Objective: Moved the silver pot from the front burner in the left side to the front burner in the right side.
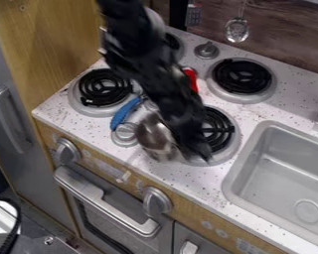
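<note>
1. Hanging at the right front burner (221, 130), the tool (196, 150) meets or nearly meets the pot; spread or closed, I cannot tell.
2. Silver pot (153, 135): between the front burners, nearer the right.
3. Probably light, stiff, slippery metal; pinch its rim.

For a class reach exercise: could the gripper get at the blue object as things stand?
Probably not straight across: the silver pot sits between the gripper and the blue object, though going over might work.
</note>
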